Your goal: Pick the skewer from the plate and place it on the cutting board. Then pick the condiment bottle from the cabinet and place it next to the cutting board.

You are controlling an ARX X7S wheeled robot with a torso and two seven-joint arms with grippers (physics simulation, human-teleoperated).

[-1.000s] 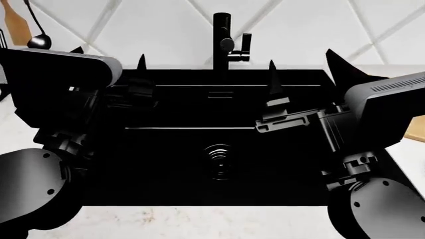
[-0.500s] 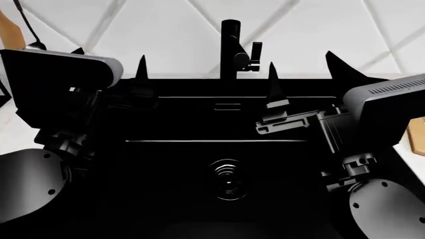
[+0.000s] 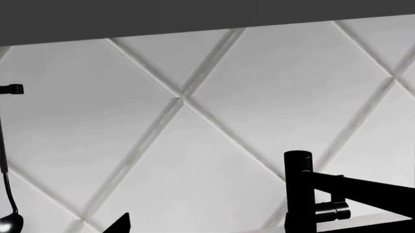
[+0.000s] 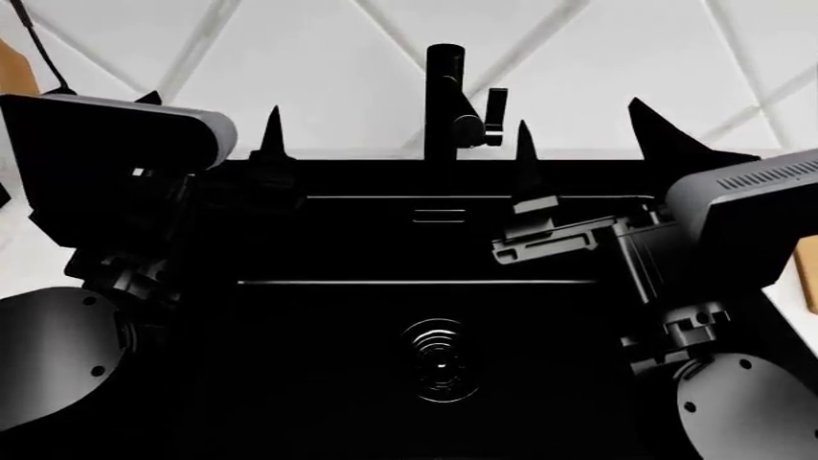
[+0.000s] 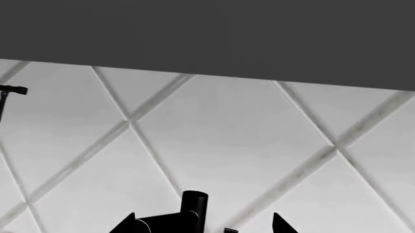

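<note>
- Both arms are raised in front of the robot over a black sink [image 4: 422, 240], and neither one holds anything.
- The left gripper [image 4: 211, 129] shows two pointed fingertips spread well apart, so it stands wide open and empty.
- The right gripper [image 4: 581, 139] likewise shows two dark fingertips set wide apart, with nothing between them.
- A black faucet [image 4: 447, 91] rises between the two grippers, just beyond their tips, against a white diamond-tiled wall [image 3: 214, 121].
- The sink basin lies below both grippers; it looks empty apart from a round drain [image 4: 439, 359] at its bottom.
- A dark ladle [image 3: 8, 213] hangs on the wall beyond the left gripper's outer side.
- A sliver of light wood at the far outer side of the right arm may be the cutting board [image 4: 807, 273]; too little shows to be sure.
- The skewer, the plate and the condiment bottle are not in any view.
- Judging from the task, the skewer should be light and stiff, its rod thin and slippery, so gripping across a meat chunk near the middle seems safest.
- The bottle is likely light and slightly squeezable; hold its body gently.
</note>
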